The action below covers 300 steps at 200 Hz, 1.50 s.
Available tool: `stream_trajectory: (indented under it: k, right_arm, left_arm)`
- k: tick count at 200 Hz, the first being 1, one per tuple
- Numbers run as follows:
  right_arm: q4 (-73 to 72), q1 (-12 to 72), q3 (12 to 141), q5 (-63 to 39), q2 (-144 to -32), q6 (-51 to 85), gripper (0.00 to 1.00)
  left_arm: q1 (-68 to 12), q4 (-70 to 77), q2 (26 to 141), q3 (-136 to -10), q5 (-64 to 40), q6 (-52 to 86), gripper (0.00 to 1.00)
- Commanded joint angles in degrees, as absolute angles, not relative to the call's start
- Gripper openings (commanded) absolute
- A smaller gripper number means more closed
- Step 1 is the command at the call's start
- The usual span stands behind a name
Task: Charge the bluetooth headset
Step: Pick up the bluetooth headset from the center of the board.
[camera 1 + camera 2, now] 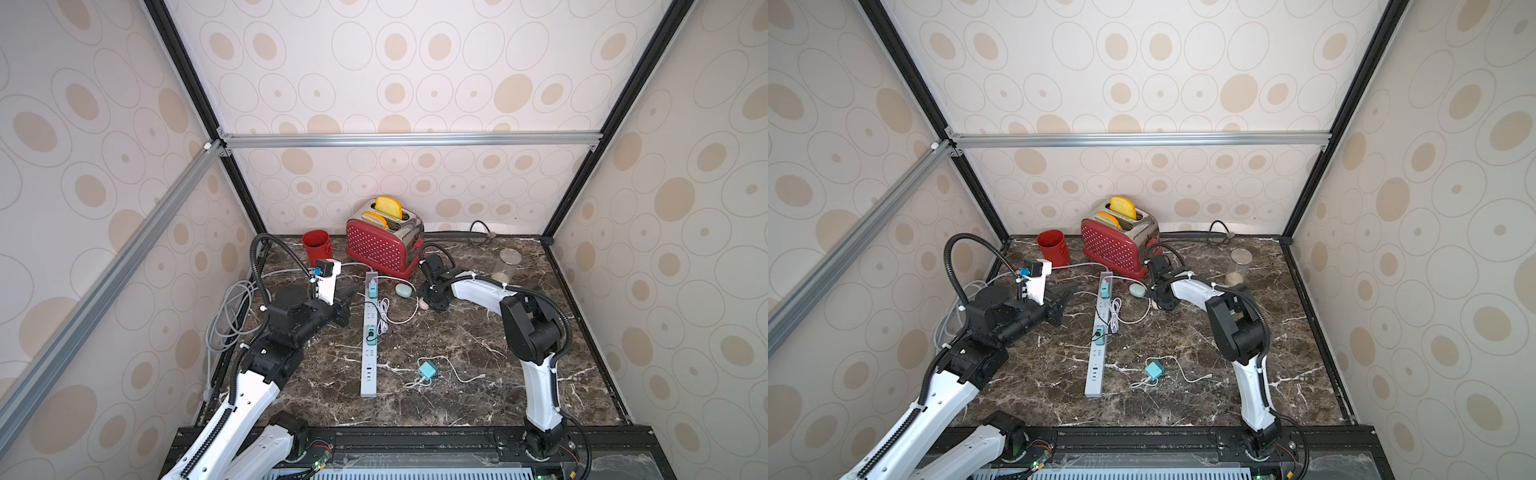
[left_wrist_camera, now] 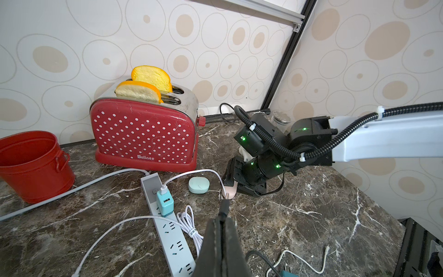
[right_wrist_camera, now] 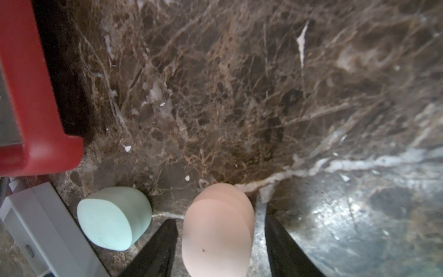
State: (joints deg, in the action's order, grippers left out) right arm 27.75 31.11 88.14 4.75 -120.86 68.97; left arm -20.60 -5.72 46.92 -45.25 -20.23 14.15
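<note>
Open right pincer (image 3: pixel 219 219) straddling the pink headset case (image 3: pixel 217 239) flat on the counter (image 3: pixel 239 96), its long axis in line with the fingers, left pincer (image 2: pixel 221 225) clamped on black plug (image 2: pixel 224 206) pointing at the case.

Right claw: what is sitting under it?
A pink oval headset case lies on the dark marble table between the fingers of the open right claw, one side showing a gap. In both top views the claw covers most of it; its underside is hidden.
</note>
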Motion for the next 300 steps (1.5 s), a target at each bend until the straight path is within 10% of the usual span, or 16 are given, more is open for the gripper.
stream_trajectory:
  k: [1,90,203,300]
  right_arm:
    - [29.9,31.2,89.3,5.8,-121.5,68.8,0.58]
    - [27.1,30.9,84.8,3.6,-110.9,53.7,0.25]
    - [24.8,29.5,79.2,-25.5,-84.5,8.4,0.24]
    - [11.2,29.0,74.5,-31.9,-79.9,7.8,0.22]
  left_arm:
    - [-20.2,-6.0,46.7,-45.8,-20.1,14.1,0.0]
    - [-20.1,-6.8,46.8,-45.6,-18.9,12.1,0.0]
    - [-20.8,13.3,59.5,-46.5,-32.9,25.8,0.0]
    - [-21.9,17.4,60.9,-48.0,-39.5,29.1,0.0]
